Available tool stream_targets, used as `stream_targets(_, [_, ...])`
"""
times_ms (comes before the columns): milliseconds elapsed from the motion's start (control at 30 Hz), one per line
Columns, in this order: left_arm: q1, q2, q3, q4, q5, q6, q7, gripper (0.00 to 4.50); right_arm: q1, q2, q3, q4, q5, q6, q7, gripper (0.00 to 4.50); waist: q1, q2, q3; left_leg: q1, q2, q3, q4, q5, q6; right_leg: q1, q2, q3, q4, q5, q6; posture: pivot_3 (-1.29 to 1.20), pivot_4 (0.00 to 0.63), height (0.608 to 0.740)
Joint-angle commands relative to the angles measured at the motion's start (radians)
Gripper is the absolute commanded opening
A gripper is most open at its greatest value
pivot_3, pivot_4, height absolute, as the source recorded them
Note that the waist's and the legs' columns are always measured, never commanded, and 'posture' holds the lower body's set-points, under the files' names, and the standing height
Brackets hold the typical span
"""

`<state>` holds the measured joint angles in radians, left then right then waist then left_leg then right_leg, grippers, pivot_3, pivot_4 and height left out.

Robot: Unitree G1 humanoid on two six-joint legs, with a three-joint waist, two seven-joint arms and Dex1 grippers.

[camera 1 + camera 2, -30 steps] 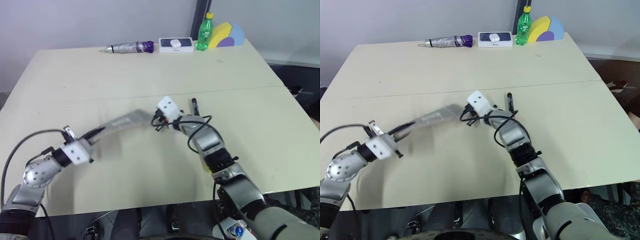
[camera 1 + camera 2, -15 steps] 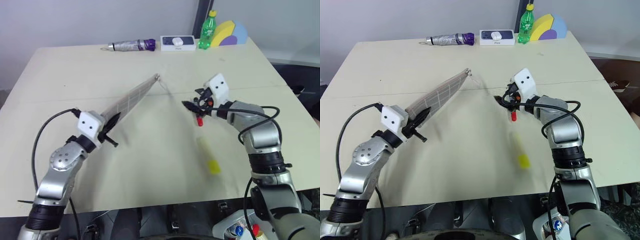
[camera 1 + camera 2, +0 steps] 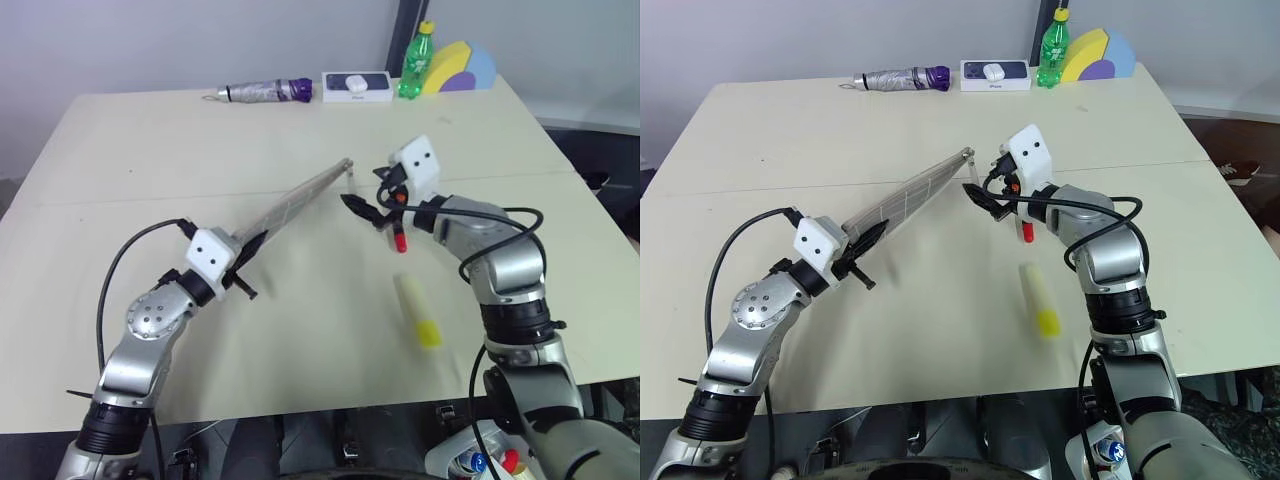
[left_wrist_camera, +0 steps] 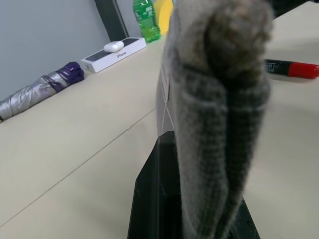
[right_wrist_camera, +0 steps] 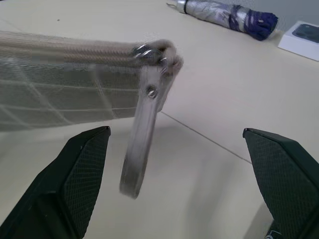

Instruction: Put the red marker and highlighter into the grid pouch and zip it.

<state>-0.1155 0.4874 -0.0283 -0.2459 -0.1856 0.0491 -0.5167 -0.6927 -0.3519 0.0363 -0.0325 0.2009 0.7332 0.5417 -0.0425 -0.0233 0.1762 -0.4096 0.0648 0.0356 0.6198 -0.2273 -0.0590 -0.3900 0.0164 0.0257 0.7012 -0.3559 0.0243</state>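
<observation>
Left gripper (image 3: 243, 262) pinches the grid pouch (image 3: 296, 203) aloft; right gripper (image 3: 365, 208), spread, faces its zip end.

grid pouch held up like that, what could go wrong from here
1. The left tool pinches only one end of the grid pouch, held off the table; a tug on the zip pull could tilt it or slip it free.
2. The right tool is open with the dangling pull between its fingers; the pull may swing aside as it closes.
3. The red marker and the highlighter lie on the table, not in the pouch; zipping now would shut them out.
</observation>
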Motion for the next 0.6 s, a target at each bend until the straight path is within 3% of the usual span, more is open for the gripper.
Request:
stream_targets(33, [0.004,-0.009,0.005,-0.031,0.007,-0.027,-0.008,0.0,-0.031,0.02,-0.008,0.006,0.007,-0.021,-0.022,3.89,0.0,0.0,0.0,0.0,0.0,0.0,0.0,0.0,0.0,0.0,0.0,0.0,0.0,0.0,0.0,0.0,0.15,0.74])
stream_targets(100, [0.008,-0.012,0.007,-0.035,0.011,-0.026,-0.01,0.0,-0.033,0.027,-0.007,0.005,0.02,-0.019,-0.012,3.1,0.0,0.0,0.0,0.0,0.0,0.0,0.0,0.0,0.0,0.0,0.0,0.0,0.0,0.0,0.0,0.0,0.15,0.74])
stream_targets(267, [0.017,-0.019,0.005,-0.037,0.031,-0.028,-0.003,0.0,-0.027,0.027,0.01,-0.033,0.039,-0.006,0.013,0.33,-0.001,0.0,0.0,0.0,0.0,0.0,0.0,0.0,0.0,0.0,0.0,0.0,0.0,0.0,0.0,0.0,0.15,0.74])
stream_targets(300, [0.016,-0.022,0.003,-0.036,0.037,-0.028,0.0,0.0,-0.024,0.028,0.015,-0.047,0.046,0.001,0.019,0.03,-0.001,0.0,0.0,0.0,0.0,0.0,0.0,0.0,0.0,0.0,0.0,0.0,0.0,0.0,0.0,0.0,0.15,0.74])
stream_targets(600, [-0.007,-0.075,-0.043,-0.011,0.124,-0.022,0.042,0.0,0.015,0.035,0.172,-0.251,0.066,0.093,0.059,0.03,0.0,0.0,0.0,0.0,0.0,0.0,0.0,0.0,0.0,0.0,0.0,0.0,0.0,0.0,0.0,0.0,0.15,0.74])
